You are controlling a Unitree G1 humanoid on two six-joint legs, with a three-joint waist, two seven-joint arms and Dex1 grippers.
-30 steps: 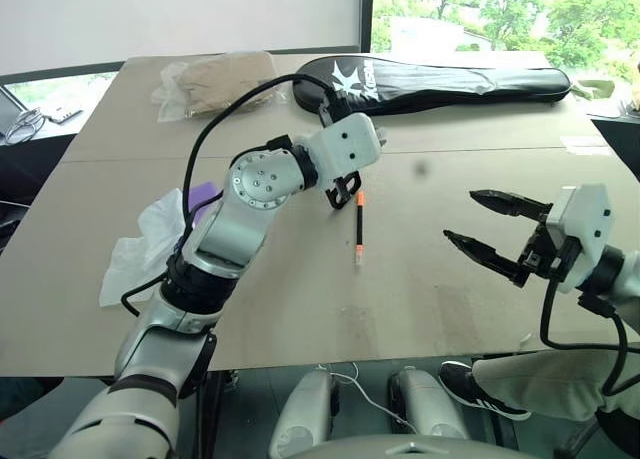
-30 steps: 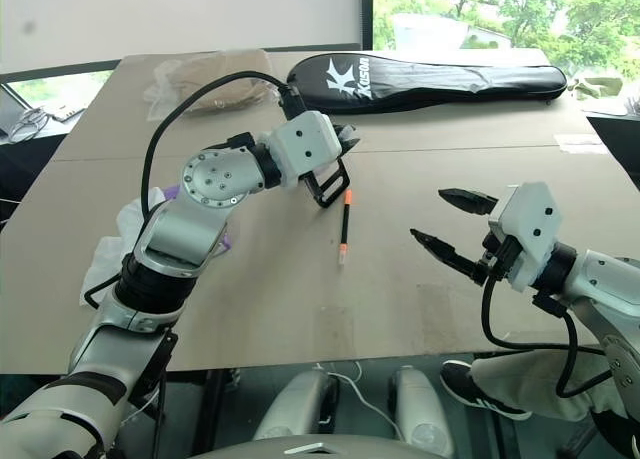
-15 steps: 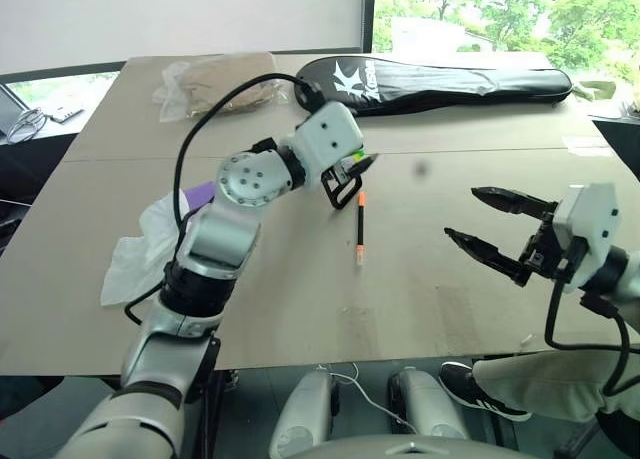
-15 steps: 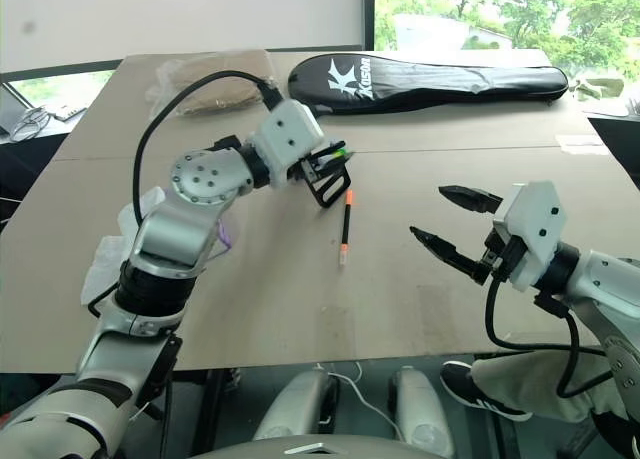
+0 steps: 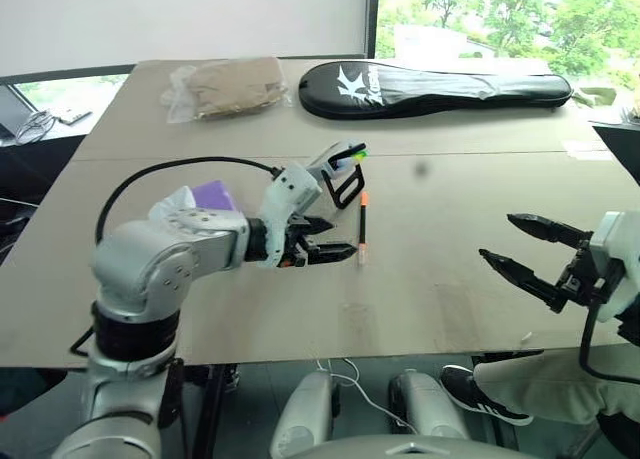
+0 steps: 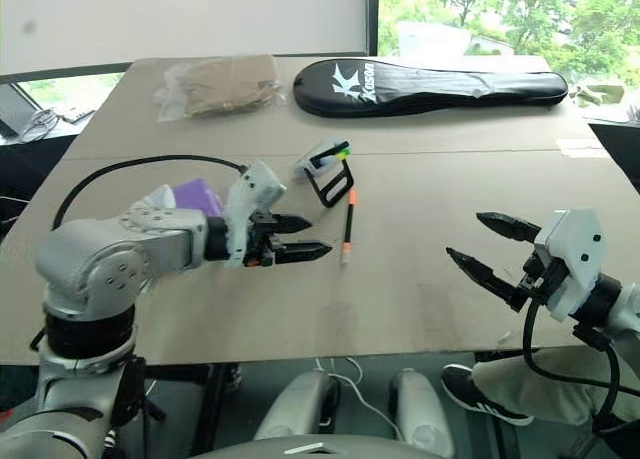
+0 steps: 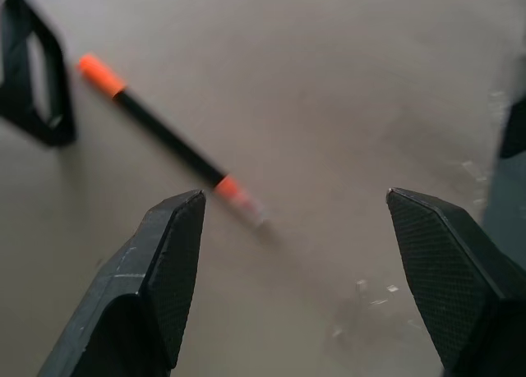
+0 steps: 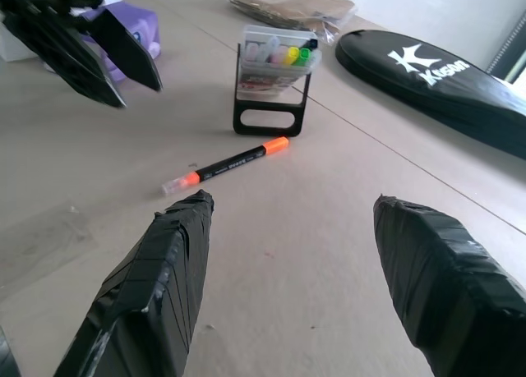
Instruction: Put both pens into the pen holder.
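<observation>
- orange-tipped pen (image 5: 361, 229) flat on table (image 5: 450, 179), long axis running away from robot, orange cap at far end, close to pen holder (image 5: 340, 174) stand
- left gripper (image 5: 322, 237) open, empty, beside pen
- right gripper (image 5: 520, 247) open, empty, well apart

Office or test room suggested, large brown worktop (image 5: 450, 279), whiteboard-like wall panel (image 5: 180, 19), window (image 5: 500, 14) onto trees
</observation>
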